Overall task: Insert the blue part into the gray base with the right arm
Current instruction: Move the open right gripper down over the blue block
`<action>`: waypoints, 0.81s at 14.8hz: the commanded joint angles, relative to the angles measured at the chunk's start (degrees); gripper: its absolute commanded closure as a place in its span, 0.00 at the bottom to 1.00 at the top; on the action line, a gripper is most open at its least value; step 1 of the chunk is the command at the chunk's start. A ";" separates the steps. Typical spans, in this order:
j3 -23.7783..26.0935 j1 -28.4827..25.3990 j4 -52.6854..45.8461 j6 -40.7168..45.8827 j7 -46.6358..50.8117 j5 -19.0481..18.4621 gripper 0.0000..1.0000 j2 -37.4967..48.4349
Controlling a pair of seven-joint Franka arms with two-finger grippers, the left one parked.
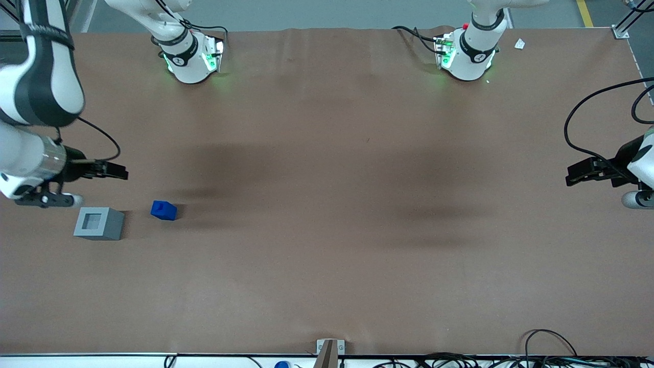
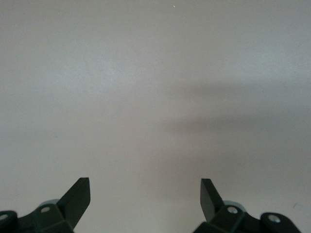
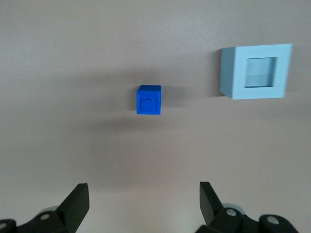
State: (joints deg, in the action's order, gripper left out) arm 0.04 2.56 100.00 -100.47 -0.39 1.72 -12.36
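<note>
A: Where is the blue part point(image 1: 163, 210)?

B: It sits on the brown table point(image 1: 327, 266), toward the working arm's end. Its stepped stub points up, and nothing touches it. The wrist camera shows the blue part point(image 3: 148, 100) from above, with the square stub centered on its top face.

A: And the gray base point(image 1: 98, 223)?

B: Beside it on the same surface, near but apart, with bare table between them. In the front view, the base lies at about eight o'clock from the blue part, slightly nearer the front camera. Its square recess faces up and holds nothing. The wrist view shows the gray base point(image 3: 255, 71) standing square, recess open to the camera.

A: What about the gripper point(image 1: 118, 171)?

B: In the front view it is at about eleven o'clock from the blue part, held above the table on the right arm point(image 1: 38, 97). From the wrist camera the gripper point(image 3: 145, 200) has its two black fingers point(image 3: 77, 201) spread wide, with only table between them. It grasps nothing.

A: So the parts are separate?

B: Yes, the blue part is not yet in the recess.
</note>
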 commanded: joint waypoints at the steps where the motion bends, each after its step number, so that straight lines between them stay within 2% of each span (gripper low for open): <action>1: -0.04 -0.71 -0.07 -2.27 0.04 0.30 0.00 -3.46; 7: -0.04 -0.45 0.10 -6.04 -0.05 0.30 0.00 -7.68; 10: -0.04 -1.85 6.15 -17.52 0.04 0.30 0.00 -7.95; 12: -0.13 -2.38 7.66 -19.50 0.12 0.21 0.02 -8.73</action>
State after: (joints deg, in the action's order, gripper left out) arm 0.10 1.01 104.56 -117.36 -0.38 1.75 -21.49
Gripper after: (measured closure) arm 0.013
